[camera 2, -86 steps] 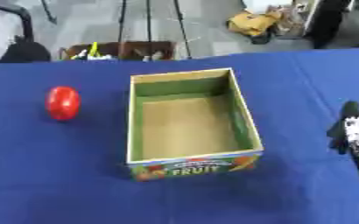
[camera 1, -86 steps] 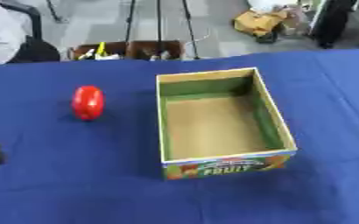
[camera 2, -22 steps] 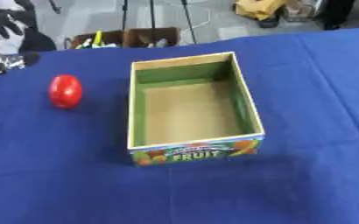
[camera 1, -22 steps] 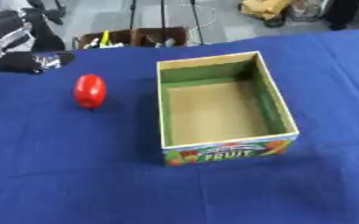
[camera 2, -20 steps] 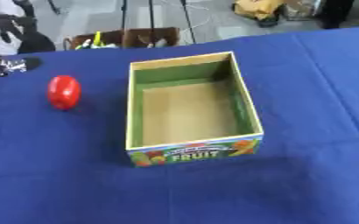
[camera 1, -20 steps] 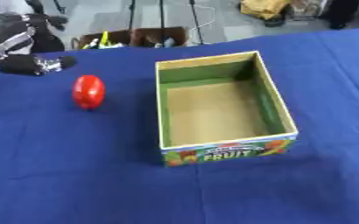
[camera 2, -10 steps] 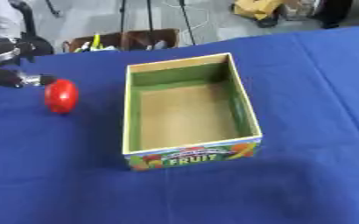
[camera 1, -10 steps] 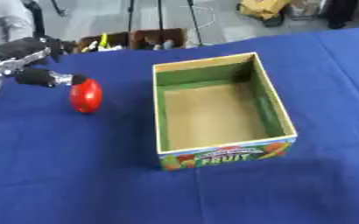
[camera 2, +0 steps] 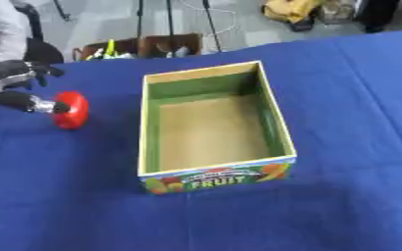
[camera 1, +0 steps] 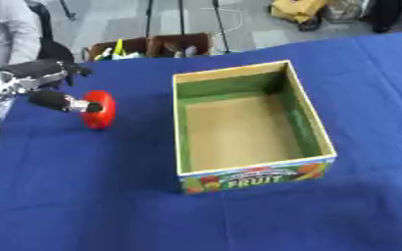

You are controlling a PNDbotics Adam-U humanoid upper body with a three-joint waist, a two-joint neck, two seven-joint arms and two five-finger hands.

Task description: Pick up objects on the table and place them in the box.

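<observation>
Far left: the left hand point(camera 1: 35, 81) reaches in over the blue tablecloth point(camera 1: 93, 196), fingers spread w/ a gap between the upper fingers and the lower digit. The lower digit's tip point(camera 1: 91, 106) touches the left side of the red fruit point(camera 1: 100, 109); upper fingers sit above and behind it, apart. Hand isn't closed round anything. Fruit lies on the cloth, just left of the box point(camera 1: 249, 126), outside it, w/ a clear strip of cloth between. Box is centre, open-topped, green inner walls, tan floor, "FRUIT" printed on the near side; nothing inside. Right hand doesn't show in either view.
</observation>
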